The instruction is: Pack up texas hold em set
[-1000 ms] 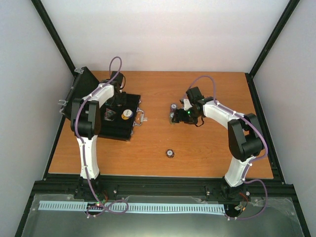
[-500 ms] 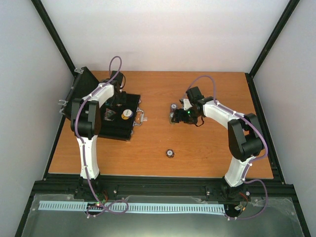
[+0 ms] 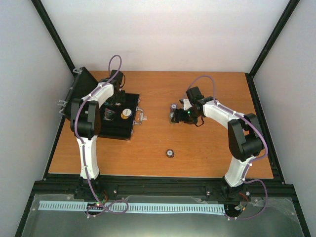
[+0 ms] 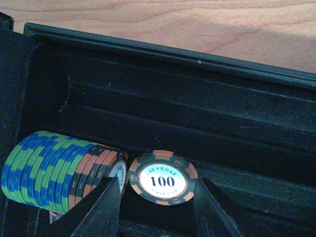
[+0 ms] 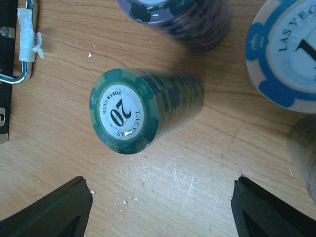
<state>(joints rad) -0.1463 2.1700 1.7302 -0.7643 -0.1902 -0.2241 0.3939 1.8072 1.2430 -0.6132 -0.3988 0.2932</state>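
The left claw [image 4: 157,190] is down in the open black case [image 4: 197,98] by the counter's [image 5: 197,163] left edge. Its fingers stand either side of a face-up 100 chip [image 4: 163,178] beside a row of chips [image 4: 54,168]; I can't tell if it's pinched. The right claw [image 5: 163,212] gapes wide over a green 20 stack [image 5: 148,111] mid-counter. A lone chip stack [image 3: 170,153] sits nearer the front edge.

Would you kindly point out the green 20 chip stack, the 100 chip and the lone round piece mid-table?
green 20 chip stack [image 5: 123,112]: right wrist view, white top label.
100 chip [image 4: 163,178]: left wrist view, white centre label.
lone round piece [image 3: 170,153]: top external view, its top face.
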